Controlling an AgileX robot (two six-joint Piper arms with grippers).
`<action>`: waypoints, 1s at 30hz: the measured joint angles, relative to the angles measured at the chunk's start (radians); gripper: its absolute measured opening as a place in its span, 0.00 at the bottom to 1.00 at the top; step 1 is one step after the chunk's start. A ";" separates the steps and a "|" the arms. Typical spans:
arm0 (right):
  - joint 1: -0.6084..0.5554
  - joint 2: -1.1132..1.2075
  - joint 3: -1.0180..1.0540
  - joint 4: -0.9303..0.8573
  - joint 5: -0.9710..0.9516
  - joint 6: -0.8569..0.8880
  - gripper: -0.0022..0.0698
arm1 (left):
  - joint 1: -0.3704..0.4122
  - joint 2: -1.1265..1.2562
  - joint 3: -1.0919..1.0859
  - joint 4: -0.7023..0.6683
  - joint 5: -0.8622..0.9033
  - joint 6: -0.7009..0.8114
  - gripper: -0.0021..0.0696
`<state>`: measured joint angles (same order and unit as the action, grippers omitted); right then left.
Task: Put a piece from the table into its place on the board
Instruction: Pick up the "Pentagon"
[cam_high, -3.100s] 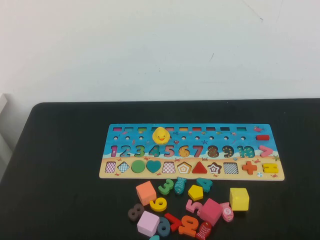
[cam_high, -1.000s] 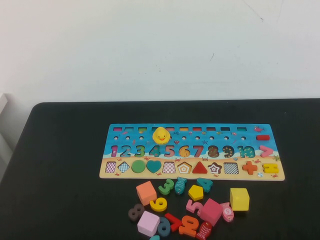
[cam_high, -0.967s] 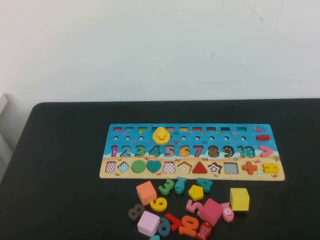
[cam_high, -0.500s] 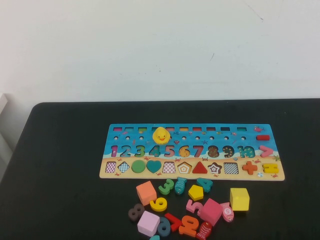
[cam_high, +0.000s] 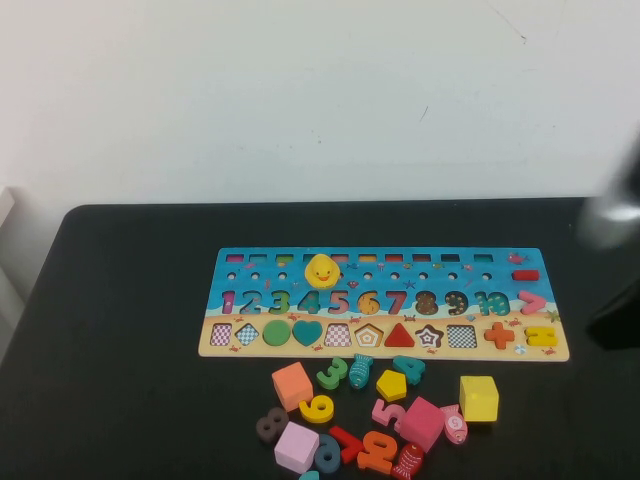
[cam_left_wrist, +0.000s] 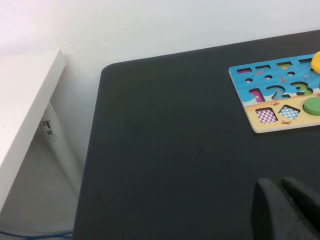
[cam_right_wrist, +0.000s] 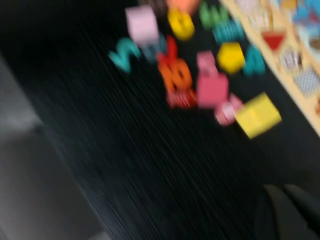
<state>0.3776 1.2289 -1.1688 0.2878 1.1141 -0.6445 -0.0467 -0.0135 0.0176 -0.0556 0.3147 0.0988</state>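
Note:
The board (cam_high: 385, 300) lies flat in the middle of the black table (cam_high: 130, 350). Its pentagon-shaped place (cam_high: 368, 336) is bare, between a checkered square hollow and the red triangle. The yellow pentagon piece (cam_high: 391, 385) rests on the table just in front of the board, among loose pieces; it also shows in the right wrist view (cam_right_wrist: 231, 56). My right arm (cam_high: 615, 260) is a blur at the right edge, and the right gripper (cam_right_wrist: 283, 188) is shut and holds nothing, well off from the pieces. My left gripper (cam_left_wrist: 277, 181) is shut over bare table, left of the board (cam_left_wrist: 245, 85).
Around the piece lie a yellow cube (cam_high: 478, 397), a pink cube (cam_high: 421, 422), an orange block (cam_high: 292, 385), a lilac cube (cam_high: 296, 446), a yellow 6 (cam_high: 317, 408) and other numbers. A white shelf (cam_left_wrist: 25, 100) stands beyond the table's left edge.
My right arm has come into the high view at the right edge, blurred by its motion. Nothing on the table or the board has moved.

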 joint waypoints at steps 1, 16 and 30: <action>0.037 0.041 -0.011 -0.062 -0.005 0.044 0.06 | 0.000 0.000 0.000 0.000 0.000 0.000 0.03; 0.236 0.519 -0.211 -0.420 -0.023 0.440 0.06 | 0.000 0.000 0.000 0.000 0.000 0.002 0.03; 0.280 0.745 -0.317 -0.414 -0.063 0.465 0.06 | 0.000 0.000 0.000 -0.029 0.000 0.002 0.03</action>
<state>0.6579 1.9739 -1.4853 -0.1261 1.0511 -0.1797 -0.0467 -0.0135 0.0176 -0.0848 0.3147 0.1007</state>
